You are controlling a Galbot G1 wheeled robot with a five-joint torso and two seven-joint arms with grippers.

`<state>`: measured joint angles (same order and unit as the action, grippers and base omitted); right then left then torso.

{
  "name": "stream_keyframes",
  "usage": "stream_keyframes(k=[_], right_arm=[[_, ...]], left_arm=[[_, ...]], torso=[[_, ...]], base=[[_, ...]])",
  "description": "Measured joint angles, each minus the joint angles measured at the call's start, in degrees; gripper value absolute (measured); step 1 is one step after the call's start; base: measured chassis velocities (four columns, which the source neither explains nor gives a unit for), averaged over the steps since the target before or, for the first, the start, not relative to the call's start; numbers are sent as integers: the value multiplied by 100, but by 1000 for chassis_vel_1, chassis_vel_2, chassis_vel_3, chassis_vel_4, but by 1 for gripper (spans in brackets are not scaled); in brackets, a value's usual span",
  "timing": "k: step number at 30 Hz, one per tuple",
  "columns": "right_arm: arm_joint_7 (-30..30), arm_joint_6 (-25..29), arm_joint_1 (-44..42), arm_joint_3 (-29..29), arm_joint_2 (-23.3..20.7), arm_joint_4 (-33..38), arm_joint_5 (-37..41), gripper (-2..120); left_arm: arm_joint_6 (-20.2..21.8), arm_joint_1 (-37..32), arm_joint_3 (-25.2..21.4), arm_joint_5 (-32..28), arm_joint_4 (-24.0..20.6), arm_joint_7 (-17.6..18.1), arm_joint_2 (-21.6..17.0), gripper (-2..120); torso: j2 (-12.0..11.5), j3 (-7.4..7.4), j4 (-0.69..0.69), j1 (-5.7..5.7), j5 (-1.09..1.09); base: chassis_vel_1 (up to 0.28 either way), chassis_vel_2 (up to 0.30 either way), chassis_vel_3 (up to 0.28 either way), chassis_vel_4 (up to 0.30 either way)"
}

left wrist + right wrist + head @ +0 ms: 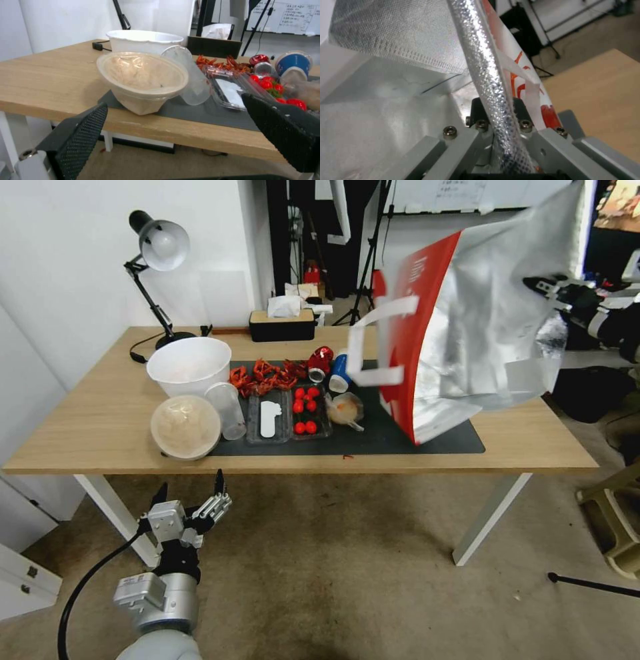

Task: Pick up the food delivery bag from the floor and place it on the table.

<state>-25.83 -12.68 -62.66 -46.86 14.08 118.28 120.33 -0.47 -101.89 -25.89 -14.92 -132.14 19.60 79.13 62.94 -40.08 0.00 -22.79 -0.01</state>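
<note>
Head view: food delivery bag (480,320) hangs in the air over the right part of the table (93,427), tilted, its lowest corner just above or touching the dark grey mat (400,437) — can't tell which. Silver lining faces the camera, red trim down the near edge, white handles (373,347) dangling toward table centre. Right gripper (550,290) is at the bag's upper right rim; right wrist view shows the foil edge (490,82) pinched tight between its fingers, so it's clamped on the bag.

Left gripper (190,493) sits low, in front of the table's near edge, over the floor (347,580), fingers spread wide w/ nothing between them. In left wrist view its black textured pads (83,130) frame the tabletop.

On the mat, left to centre: lidded paper bowl (185,427), white bowl (189,365) behind it, clear cup (227,410) lying over, clear tray w/ red tomatoes (305,410), red crayfish (263,375). Desk lamp (157,253) & tissue box (282,323) stand at the back.
</note>
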Motion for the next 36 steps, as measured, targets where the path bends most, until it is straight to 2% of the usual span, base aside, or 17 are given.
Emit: stream_keyframes(k=[2,6,9,12,13,19,36], right_arm=[[-257,-102,200,234,143,-150,117,0],[-360,-169,367,475,254,-216,144,0],[-492,-275,695,950,475,-284,84,0],[-567,-328,876,1151,569,-310,36,0],[-698,-375,1125,1389,673,-351,-28,0],[-1031,-544,1748,1827,819,-489,-113,0],[-2255,-1092,2483,2348,813,-629,52,0]], left_arm=[[0,6,0,30,26,0,4,100],[0,10,1,54,40,0,10,100],[0,4,-19,64,43,-1,12,100],[0,-5,-29,70,44,-1,15,100],[0,-20,-34,84,43,-1,31,100],[-7,-49,-23,139,36,-1,103,100],[-17,-63,-5,180,0,-5,145,100]], torso=[[-1,0,0,0,2],[-1,0,0,0,2],[-1,0,0,1,2],[-2,0,0,0,1],[-1,0,0,0,2],[-2,0,1,0,1],[-2,1,0,1,0]], base=[[0,0,0,0],[0,0,0,0],[0,0,0,0],[0,0,0,0],[0,0,0,0],[0,0,0,0],[0,0,0,0]])
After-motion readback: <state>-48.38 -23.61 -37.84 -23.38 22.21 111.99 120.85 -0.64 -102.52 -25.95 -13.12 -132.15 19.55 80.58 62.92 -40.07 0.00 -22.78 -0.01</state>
